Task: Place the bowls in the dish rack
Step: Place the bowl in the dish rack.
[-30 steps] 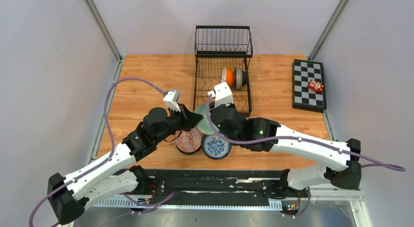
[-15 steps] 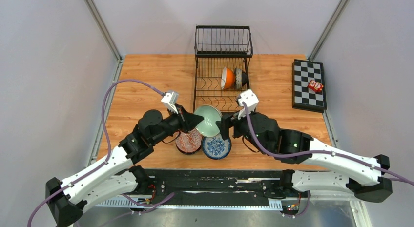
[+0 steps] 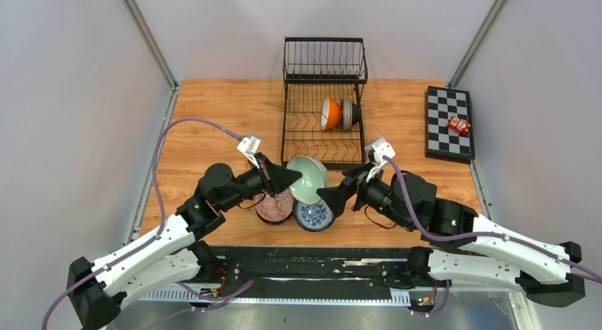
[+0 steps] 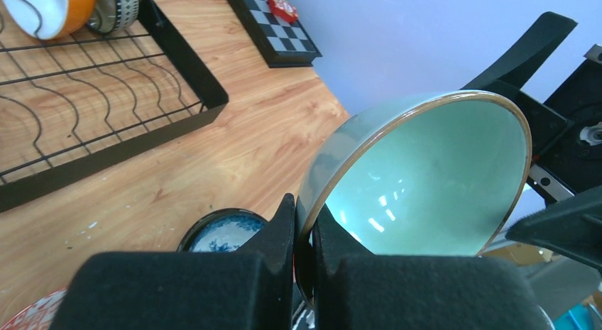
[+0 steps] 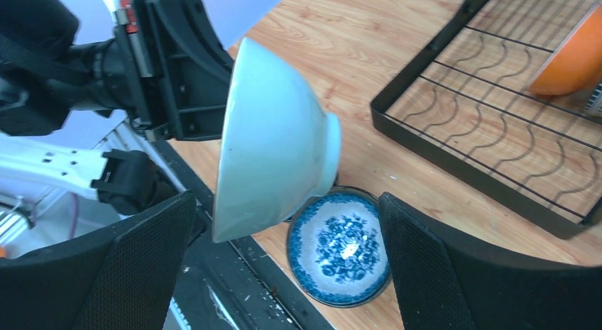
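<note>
- Pale grey walls close round a wooden counter (image 3: 213,131) with a warm, streaked grain and metal rails along its sides
- Left jaws are pinched narrow on the rim of the pale green bowl (image 4: 426,174); one black foam pad (image 4: 177,287) sits on the outer wall and the other on the inner wall
- That bowl (image 3: 307,179) hangs clear of the counter, tipped onto its side. It is glossy green inside with a thin brown rim, smooth and paler outside, and its small foot ring points toward the right jaws
- Right jaws are spread wide and hold nothing; the green bowl (image 5: 273,138) lies ahead of them, between their two black, grainy fingers (image 5: 135,266) and apart from both
- Below the gap of the right jaws a blue-and-white floral bowl (image 5: 341,248) sits mouth-up on the counter, under the raised green one
- Under the left jaws, just beside the blue one, sits a red-patterned bowl (image 3: 274,206), also mouth-up
- Beyond both jaws stands the dish rack (image 3: 325,59), made of thin black wire, with wavy slot wires across its base and a raised basket at the far end
- The rack's near front bar lies just past the green bowl, between it and the slots
- Far ahead of the right jaws, in the rack's base, an orange bowl (image 3: 330,113) with a white inside stands on edge, and a dark patterned bowl (image 3: 348,113) stands against it
- Well off to the outer side of the right jaws lies a flat checkered board (image 3: 444,142) with a small red object (image 3: 459,125) on it
</note>
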{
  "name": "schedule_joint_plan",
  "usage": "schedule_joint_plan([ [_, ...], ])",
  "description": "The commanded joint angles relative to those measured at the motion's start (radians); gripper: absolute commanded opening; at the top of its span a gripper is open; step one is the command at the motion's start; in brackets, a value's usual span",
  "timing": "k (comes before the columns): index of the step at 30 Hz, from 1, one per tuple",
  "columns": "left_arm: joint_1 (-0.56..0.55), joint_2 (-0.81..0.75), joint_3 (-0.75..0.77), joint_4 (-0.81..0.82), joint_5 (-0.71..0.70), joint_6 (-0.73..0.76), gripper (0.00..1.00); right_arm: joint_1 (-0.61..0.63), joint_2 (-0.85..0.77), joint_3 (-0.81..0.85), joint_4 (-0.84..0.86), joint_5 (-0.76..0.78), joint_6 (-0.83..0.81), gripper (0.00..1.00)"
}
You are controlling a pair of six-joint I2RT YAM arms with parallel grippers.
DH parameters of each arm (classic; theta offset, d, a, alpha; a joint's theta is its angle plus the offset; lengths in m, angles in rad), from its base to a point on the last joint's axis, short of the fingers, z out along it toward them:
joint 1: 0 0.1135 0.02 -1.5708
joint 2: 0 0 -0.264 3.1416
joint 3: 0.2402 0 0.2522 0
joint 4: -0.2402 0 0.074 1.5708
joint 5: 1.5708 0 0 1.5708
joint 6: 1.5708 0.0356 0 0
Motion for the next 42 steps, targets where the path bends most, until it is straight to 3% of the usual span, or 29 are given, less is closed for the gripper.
schedule_joint_plan([
  [1, 0.005, -0.030, 0.000, 0.176, 0.063, -0.043, 0.00, -0.013, -0.012, -0.007, 0.067, -0.126, -0.011, 1.00],
  [17, 0.006, -0.040, -0.010, 0.260, 0.109, -0.077, 0.00, -0.014, -0.033, -0.047, 0.169, -0.174, 0.006, 1.00],
  [42, 0.007, -0.011, -0.011, 0.315, 0.100, -0.098, 0.00, -0.013, -0.009, -0.039, 0.237, -0.230, 0.017, 0.91],
])
